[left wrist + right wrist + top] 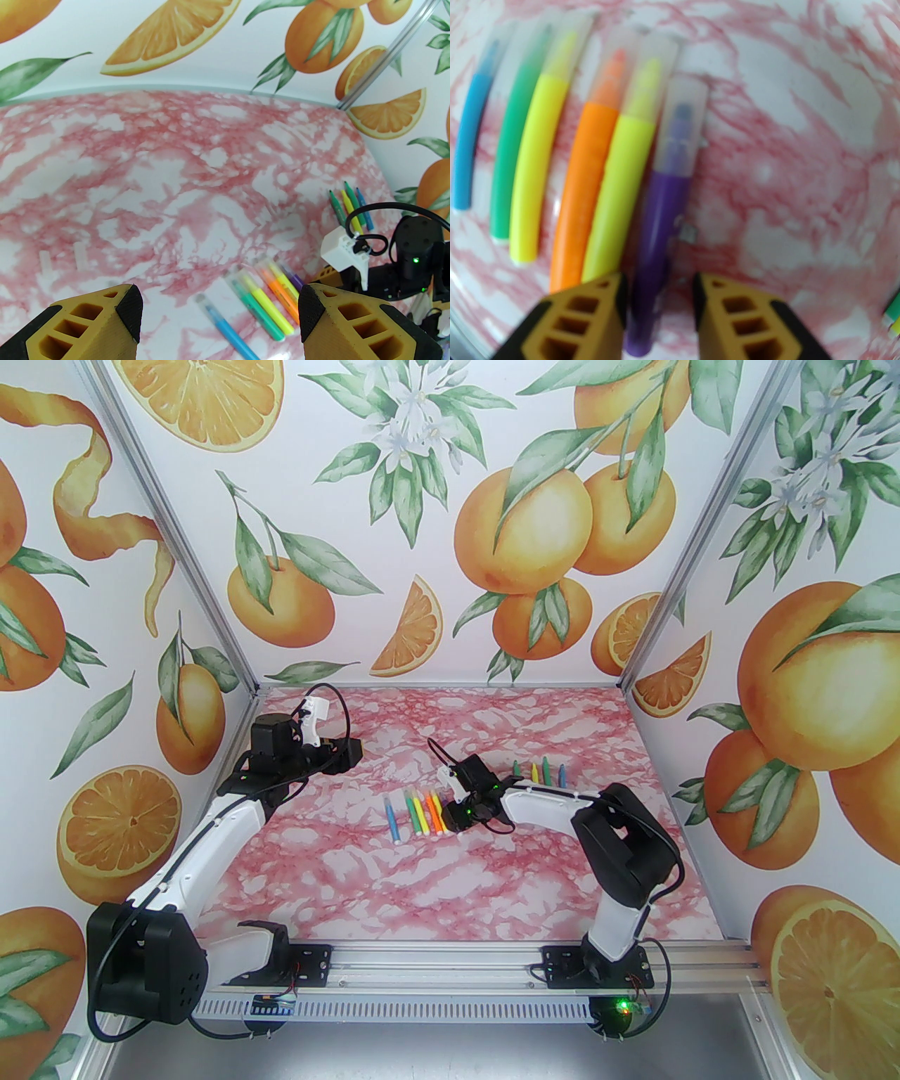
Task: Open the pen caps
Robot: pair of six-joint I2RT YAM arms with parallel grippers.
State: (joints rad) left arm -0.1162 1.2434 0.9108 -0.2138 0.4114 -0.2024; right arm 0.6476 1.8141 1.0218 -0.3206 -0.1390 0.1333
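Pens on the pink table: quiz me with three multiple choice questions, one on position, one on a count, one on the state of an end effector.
1. Which pen lies between the jaws of the right end effector?
A blue
B orange
C purple

2. How many pens lie in the capped row?
A four
B six
C nine

3. The left end effector is:
A open, holding nothing
B shut on a cap
C shut on a pen

Answers:
1. C, the purple pen runs between the jaws in the right wrist view.
2. B, six barrels lie side by side there.
3. A, its jaws stand wide apart above the table.
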